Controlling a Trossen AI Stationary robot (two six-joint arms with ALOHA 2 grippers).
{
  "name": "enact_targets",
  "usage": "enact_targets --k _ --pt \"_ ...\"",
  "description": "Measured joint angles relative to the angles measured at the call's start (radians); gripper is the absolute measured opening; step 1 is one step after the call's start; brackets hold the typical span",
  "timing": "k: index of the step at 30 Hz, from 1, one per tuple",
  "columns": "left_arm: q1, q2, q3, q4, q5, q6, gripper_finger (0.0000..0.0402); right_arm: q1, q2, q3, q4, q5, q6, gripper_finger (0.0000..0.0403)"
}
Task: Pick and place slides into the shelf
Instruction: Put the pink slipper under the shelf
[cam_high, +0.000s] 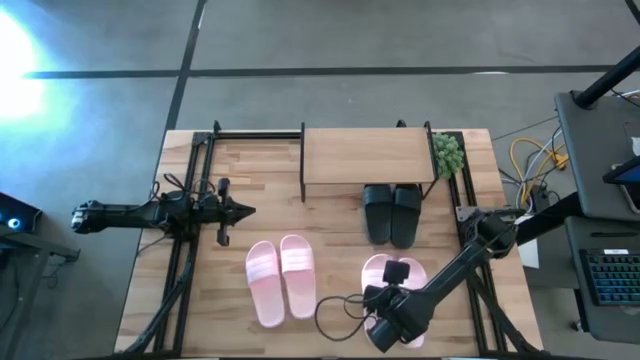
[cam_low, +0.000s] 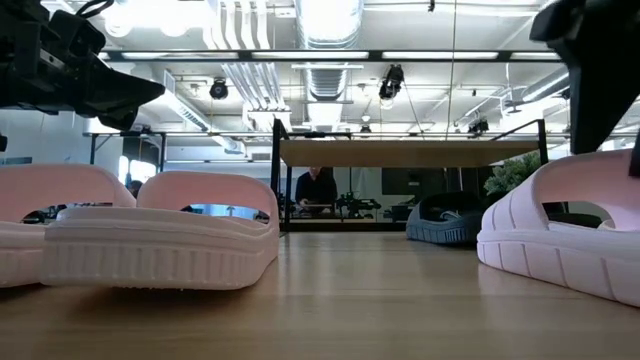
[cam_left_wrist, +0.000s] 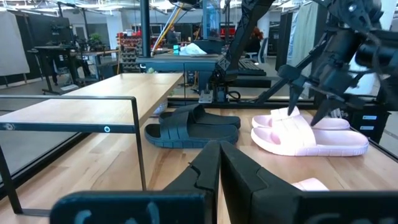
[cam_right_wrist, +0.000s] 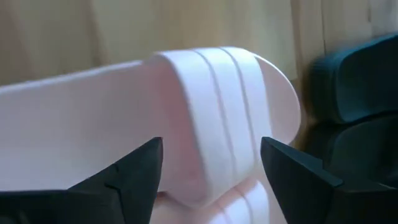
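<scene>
In the low view a pink slide (cam_low: 160, 232) lay closest to the lens, sole flat on the table (cam_low: 330, 310), with its twin partly hidden behind it at the left edge. The right gripper (cam_right_wrist: 211, 171) hung directly over the right-hand pink pair (cam_high: 392, 283), fingers (cam_right_wrist: 134, 171) spread wide on either side of a pink strap (cam_right_wrist: 217, 112), apart from it and holding nothing; in the left wrist view its tips stood just above that pair. The left gripper (cam_high: 243, 211) waited well apart over the table's left half, its fingers pressed together and empty, pointing across the table toward the right side. Six slides could be counted from above: four pink and two black. The pink ones lay as two pairs near the table's front edge, one pair (cam_high: 281, 278) toward the middle and the other under the right gripper. The black pair (cam_high: 392, 213) lay side by side just in front of the shelf's right half, partly tucked beneath its top board. The shelf stood at the table's far edge, its light-wood top bare, on thin black legs. One green plant (cam_high: 447, 153) sat touching or just beside the shelf's right end. In the low view one person (cam_low: 316, 186) showed in the room beyond the table, framed between the shelf's legs.
</scene>
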Motion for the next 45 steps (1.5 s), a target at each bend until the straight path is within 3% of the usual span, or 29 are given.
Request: enact_targets --k 18,28,32,37,45 --pt "0.0 0.0 0.0 0.0 0.0 0.0 0.0 -0.077 0.001 -0.136 0.113 0.022 0.008 0.0151" --pt "0.0 0.0 0.0 0.0 0.0 0.0 0.0 -0.087 0.001 -0.09 0.112 0.01 -0.048 0.0019" --pt "0.0 0.0 0.0 0.0 0.0 0.0 0.0 -0.092 0.001 0.001 0.116 0.029 -0.111 0.0014" --pt "0.0 0.0 0.0 0.0 0.0 0.0 0.0 -0.123 0.001 0.103 0.12 0.17 -0.241 0.0014" --pt "0.0 0.0 0.0 0.0 0.0 0.0 0.0 -0.304 0.001 0.102 0.178 0.23 -0.435 0.0013"
